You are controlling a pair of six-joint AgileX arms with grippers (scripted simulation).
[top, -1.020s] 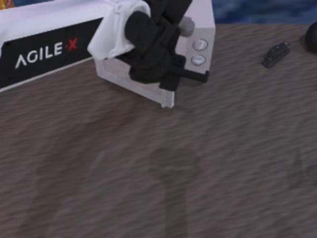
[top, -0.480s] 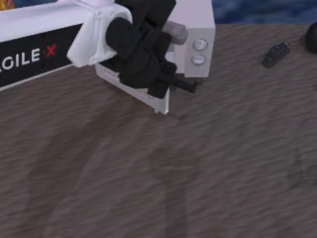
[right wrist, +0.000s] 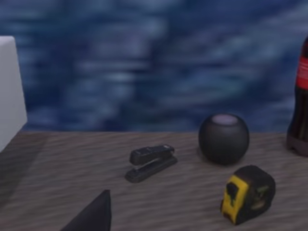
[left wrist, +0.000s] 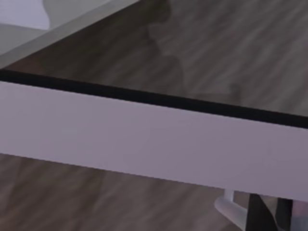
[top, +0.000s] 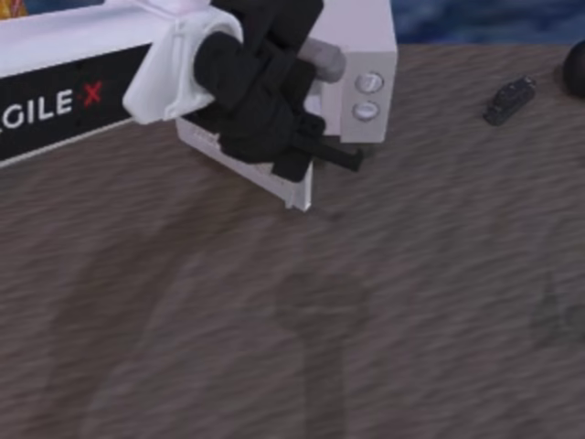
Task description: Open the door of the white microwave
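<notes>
The white microwave (top: 361, 41) stands at the far edge of the table (top: 302, 320), a little right of the middle, its two silver knobs (top: 367, 96) stacked on the front strip facing the near side. The door (top: 247, 165) is swung partly out from the body: its free edge points toward the near side and to the right, while its hinged side stays far to the left, so a wedge of gap shows between panel and oven front.

My left arm reaches in from the left, its white link with the AgileX lettering lying across the far left of the table. My left gripper (top: 338, 157) sits over the door's free end, just in front of the knob strip, with dark fingers (top: 345, 159) pointing right. They look narrow and closed about the door's edge or handle, though the wrist body hides the contact, so I cannot tell for certain. In my left wrist view the door's pale edge (left wrist: 144, 139) fills the frame as a wide band.

My right arm is parked off the right side; only a dark tip shows in its wrist view. On the far right lie a black stapler (right wrist: 150, 162), a dark sphere (right wrist: 224, 138), a yellow tape measure (right wrist: 247, 193) and a cola bottle (right wrist: 299, 101).
</notes>
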